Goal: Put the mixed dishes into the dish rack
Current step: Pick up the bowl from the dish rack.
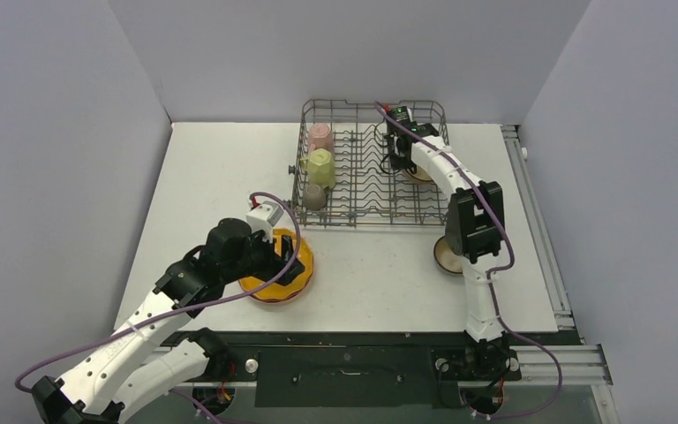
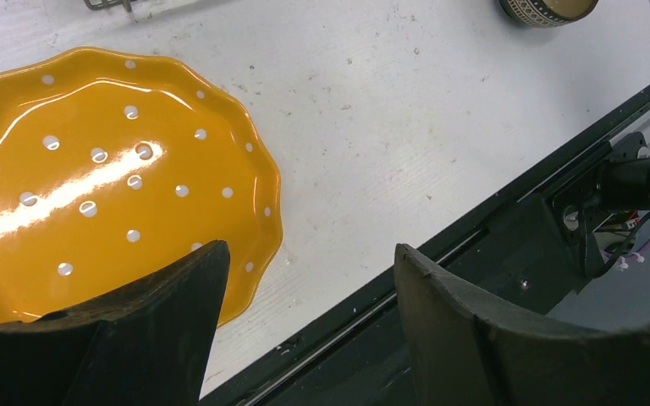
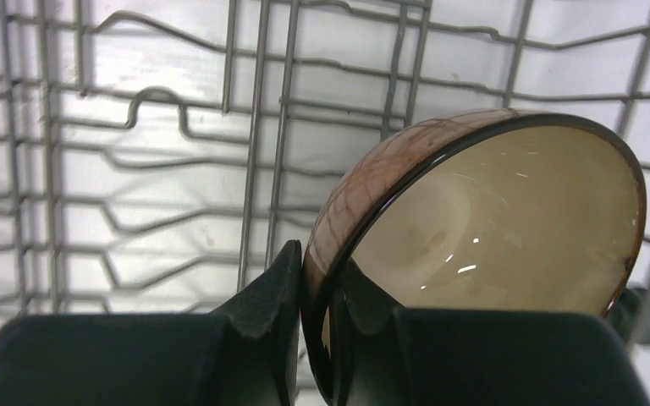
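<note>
The orange white-dotted scalloped plate (image 2: 93, 178) showed a glossy glaze; beside the plate, the white tabletop (image 2: 406, 110) was matt and scuffed. The dish rack (image 3: 254, 127) was grey metal wire; the brown bowl (image 3: 508, 220) was shiny inside, crackle-patterned outside.

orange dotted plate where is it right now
Top view: the orange dotted plate lies near left on the table, just in front of the dish rack by its front-left corner, under the open left gripper.

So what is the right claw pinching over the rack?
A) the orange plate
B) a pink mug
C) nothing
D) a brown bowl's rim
D: the right gripper is clamped on the rim of the brown bowl, which is held tilted above the dish rack wires.
</note>
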### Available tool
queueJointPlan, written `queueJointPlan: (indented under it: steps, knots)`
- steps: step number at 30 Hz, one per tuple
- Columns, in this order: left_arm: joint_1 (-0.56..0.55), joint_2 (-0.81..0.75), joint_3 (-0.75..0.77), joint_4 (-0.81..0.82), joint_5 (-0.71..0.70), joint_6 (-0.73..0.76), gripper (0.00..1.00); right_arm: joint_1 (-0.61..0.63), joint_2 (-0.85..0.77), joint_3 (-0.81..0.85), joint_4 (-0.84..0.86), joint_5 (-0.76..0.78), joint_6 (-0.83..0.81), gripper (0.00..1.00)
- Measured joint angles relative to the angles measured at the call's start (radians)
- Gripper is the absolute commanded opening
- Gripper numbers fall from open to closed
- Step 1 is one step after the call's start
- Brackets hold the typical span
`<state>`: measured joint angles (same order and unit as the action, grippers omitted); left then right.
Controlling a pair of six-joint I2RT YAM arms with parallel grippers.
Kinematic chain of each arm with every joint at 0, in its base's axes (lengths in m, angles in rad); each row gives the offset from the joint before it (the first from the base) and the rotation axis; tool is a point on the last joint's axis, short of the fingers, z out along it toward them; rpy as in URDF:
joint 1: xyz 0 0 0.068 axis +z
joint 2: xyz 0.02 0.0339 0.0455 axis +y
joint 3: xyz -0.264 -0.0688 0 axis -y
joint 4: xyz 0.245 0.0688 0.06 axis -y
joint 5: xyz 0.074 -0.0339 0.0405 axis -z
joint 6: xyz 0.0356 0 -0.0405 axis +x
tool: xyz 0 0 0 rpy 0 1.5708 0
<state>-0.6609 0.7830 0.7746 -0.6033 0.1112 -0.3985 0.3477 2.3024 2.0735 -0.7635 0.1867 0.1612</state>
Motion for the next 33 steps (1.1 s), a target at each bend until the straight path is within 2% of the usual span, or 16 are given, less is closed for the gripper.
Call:
queueJointPlan:
  steps: [3,8,13,18,22,27,30,33]
  knots:
    - [0.000,-0.012,0.000,0.001,0.000,0.000,0.69,0.014,-0.130,-0.094,0.001,-0.016,0.003,0.00]
    - [0.000,-0.046,0.000,0.002,0.001,0.000,0.69,0.121,-0.510,-0.304,0.017,-0.045,-0.039,0.00]
    - [0.000,-0.044,0.047,-0.047,-0.010,-0.001,0.70,0.398,-0.896,-0.579,0.090,-0.023,-0.131,0.00]
    - [0.003,-0.006,0.248,-0.140,-0.040,0.000,0.71,0.723,-1.170,-0.924,0.087,-0.039,-0.238,0.00]
    - [0.004,0.015,0.381,-0.194,-0.042,0.000,0.71,0.953,-1.223,-1.050,0.005,-0.026,-0.316,0.00]
    - [0.004,0.035,0.441,-0.261,0.069,0.003,0.70,1.228,-1.233,-1.067,-0.059,-0.024,-0.420,0.00]
    - [0.000,0.065,0.448,-0.287,0.161,0.007,0.70,1.307,-1.213,-1.035,-0.106,-0.026,-0.474,0.00]
    - [-0.036,0.098,0.447,-0.305,0.202,0.005,0.70,1.334,-1.171,-0.988,-0.143,-0.024,-0.521,0.00]
